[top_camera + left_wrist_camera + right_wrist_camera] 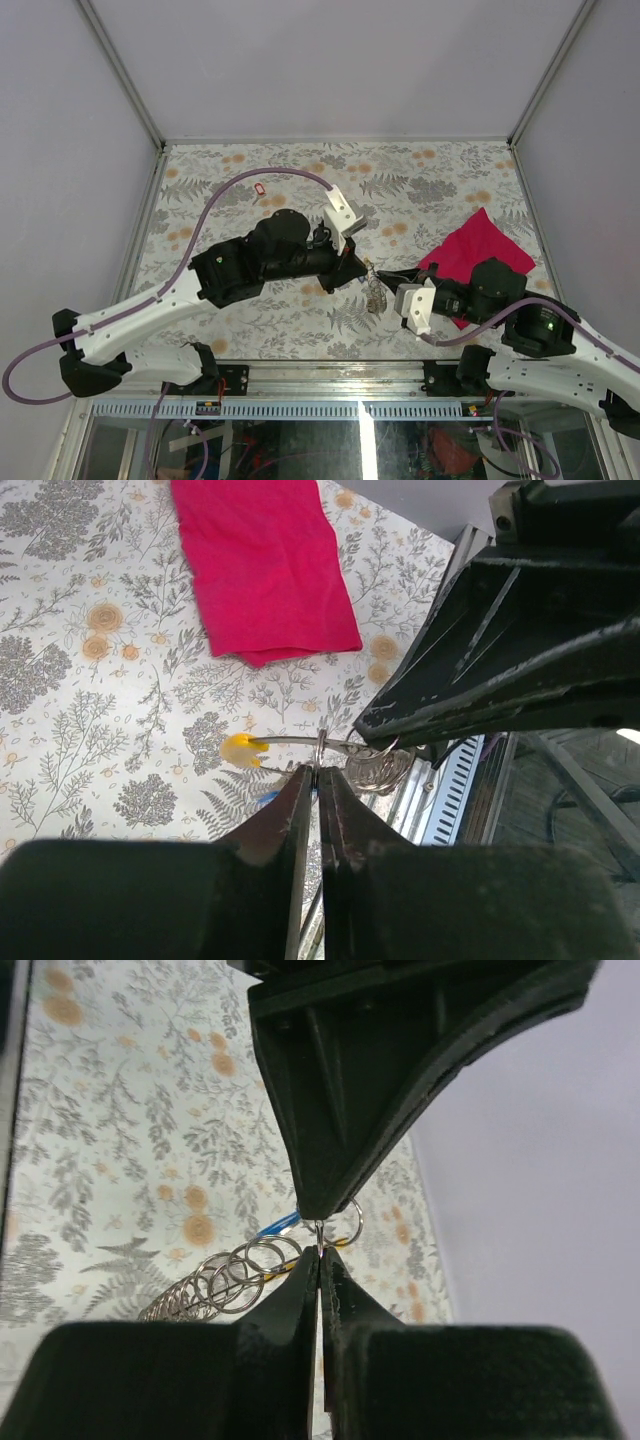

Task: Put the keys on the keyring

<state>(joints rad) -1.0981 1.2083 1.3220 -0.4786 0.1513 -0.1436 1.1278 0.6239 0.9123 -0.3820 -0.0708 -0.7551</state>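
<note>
Silvery keyring [321, 748] pinched from both sides: left gripper [317, 772] and right gripper [318, 1253] each clenched tight on it, yellow key [240, 750] just beside their tips.

Overhead looks down; wrist views close (sharing keyring [376, 769]).

The keyring [375, 290] hangs just right of centre in the top view. It is a thin silvery loop with a short chain [215, 1285] of small rings drooping from it, pinched at the tips of the left claw [316, 775] and right claw [318, 1256]. The yellow key [240, 750] lies level, its shank reaching the loop; whether it is threaded is unclear. The red key [260, 188] lies alone on the worktop [450, 170], upper left.
</note>
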